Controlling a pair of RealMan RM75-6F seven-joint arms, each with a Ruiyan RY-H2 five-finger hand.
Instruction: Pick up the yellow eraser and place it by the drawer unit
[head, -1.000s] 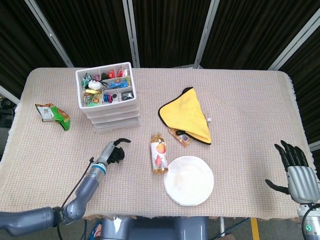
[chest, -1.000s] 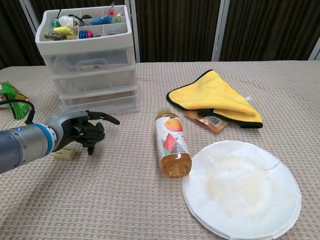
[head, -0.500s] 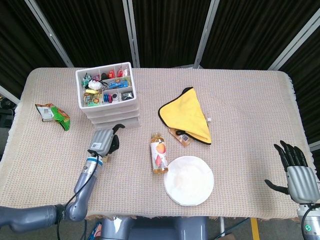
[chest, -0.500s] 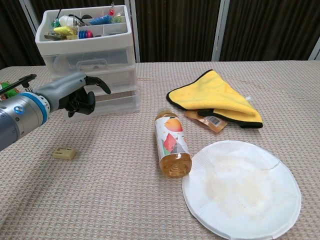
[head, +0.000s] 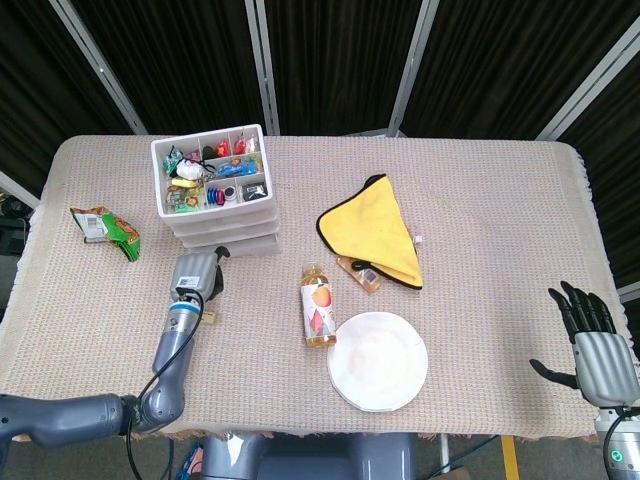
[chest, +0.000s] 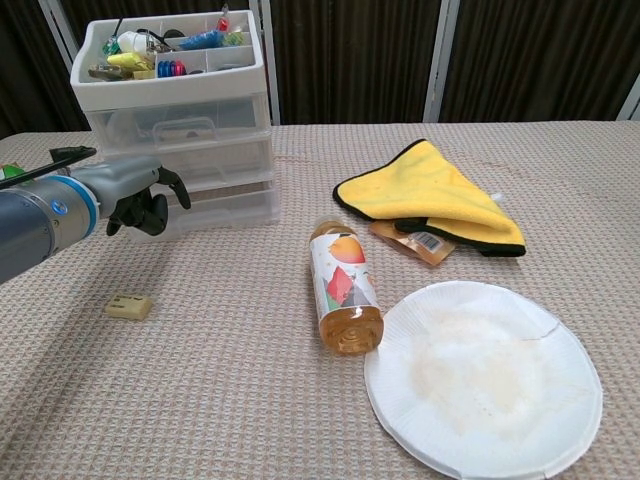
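The yellow eraser (chest: 129, 306) lies flat on the woven cloth, in front of the white drawer unit (chest: 180, 120) and a short way from it. My left hand (chest: 135, 195) hovers above and behind the eraser, just before the lowest drawers, its fingers curled in with nothing in them. From the head view, the same hand (head: 196, 272) sits right at the front of the drawer unit (head: 215, 195). My right hand (head: 592, 335) stays at the table's near right corner, its fingers spread and empty.
A juice bottle (chest: 343, 285) lies on its side beside a paper plate (chest: 485, 375). A yellow cloth (chest: 430, 195) partly covers a small packet (chest: 415, 240). A green snack bag (head: 105, 228) lies at the far left.
My left hand has moved level away from the eraser toward the drawer unit. The eraser stays on the table. The right hand has not moved.
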